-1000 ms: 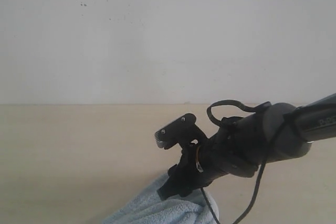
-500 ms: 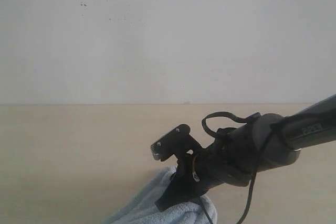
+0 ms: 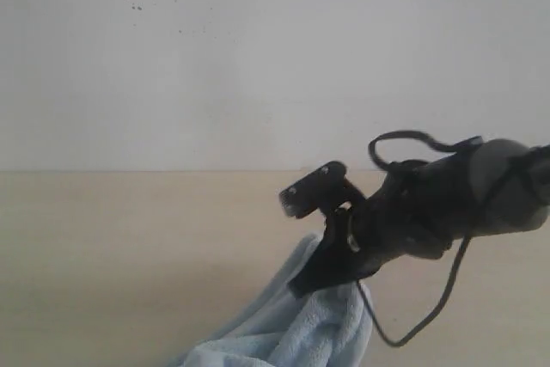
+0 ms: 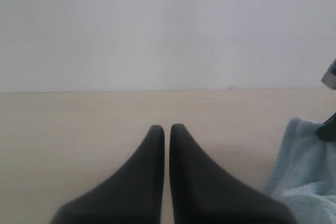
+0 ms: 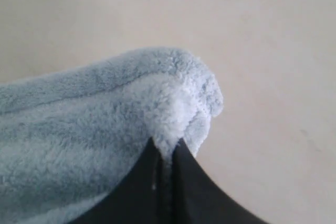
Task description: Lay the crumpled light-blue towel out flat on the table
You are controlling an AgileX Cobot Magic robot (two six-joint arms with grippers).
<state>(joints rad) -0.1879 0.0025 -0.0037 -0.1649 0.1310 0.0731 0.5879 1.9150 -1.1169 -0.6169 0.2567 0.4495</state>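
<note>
The towel is pinched in the closed right gripper above the beige table. The left gripper is shut, empty, before a white wall.

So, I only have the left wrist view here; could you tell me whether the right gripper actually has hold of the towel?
Observer: Yes. In the right wrist view the right gripper is shut on a bunched fold of the towel.
Operator: Thank you. Is that fold up off the table?
Observer: It looks so. In the exterior view the towel hangs from the gripper and drapes down toward the table, running out of frame at the bottom.
Operator: And does that view show my left gripper?
Observer: No, only the right arm shows there.
</note>
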